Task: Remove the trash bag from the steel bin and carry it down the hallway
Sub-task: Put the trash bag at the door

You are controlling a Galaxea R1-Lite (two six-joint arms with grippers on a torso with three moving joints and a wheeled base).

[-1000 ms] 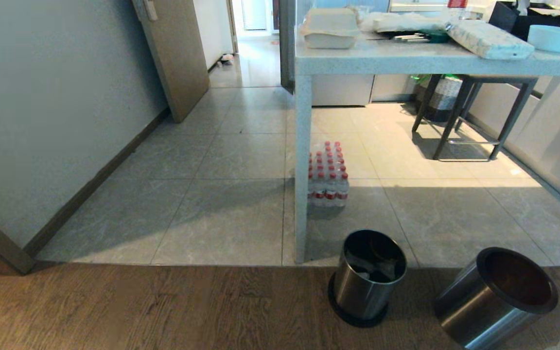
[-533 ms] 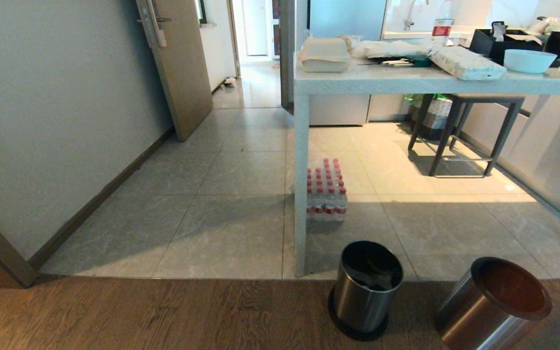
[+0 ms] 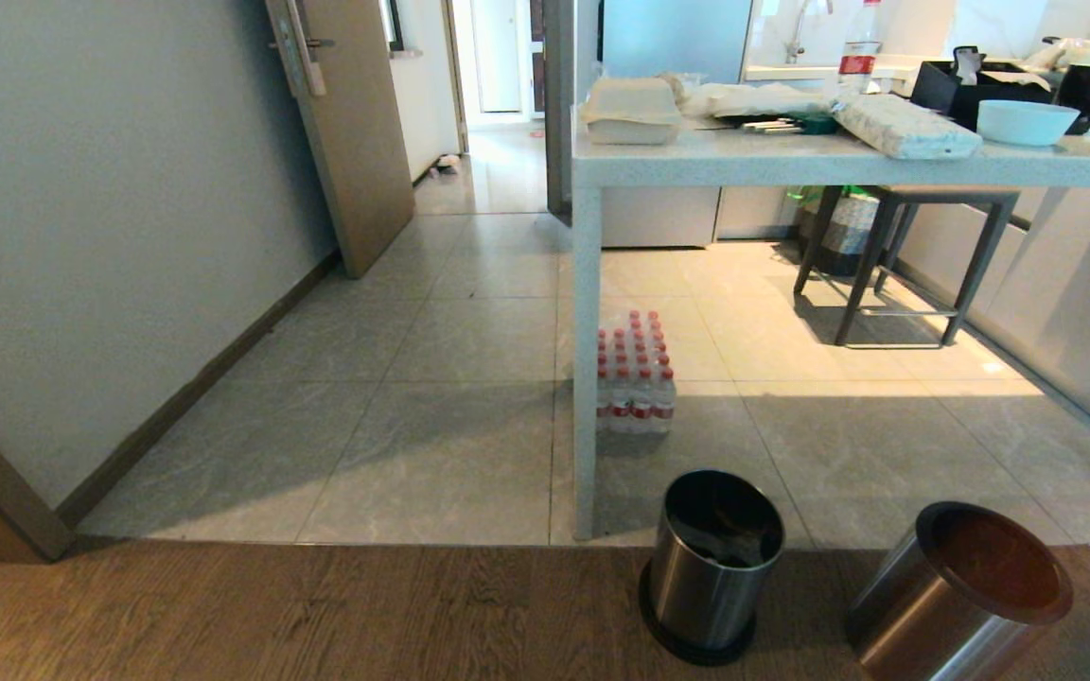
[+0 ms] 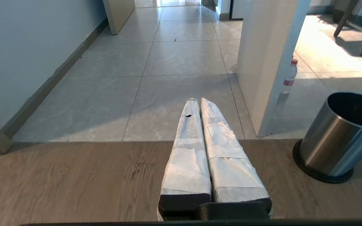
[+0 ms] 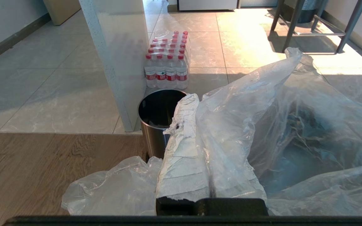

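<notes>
Right wrist view: right gripper (image 5: 196,103) has its fingers (image 5: 184,150) clamped together on the clear trash bag (image 5: 281,125). The film is pinched between the wrapped pads and billows out to one side of them, with a loose fold of it hanging just beside the finger bases on the other side. Just past the fingertips stands the upright steel bin (image 5: 157,125), partly hidden behind them, dark inside, at the foot of the desk (image 5: 121,62) leg. Beyond it is a shrink-wrapped pack of water bottles (image 5: 167,64) on the tiles.

Left wrist view: left gripper (image 4: 198,100) has its fingers (image 4: 187,157) pressed together, holding nothing, hovering over the wood floor (image 4: 74,179). The steel bin (image 4: 338,138) stands well off to one side of the fingertips.

Head view: neither arm visible. The steel bin (image 3: 711,567) stands upright at the tile edge. A second steel bin (image 3: 957,596) tilts beside it, apart. The hallway (image 3: 493,180) runs on past the open door (image 3: 351,132).
</notes>
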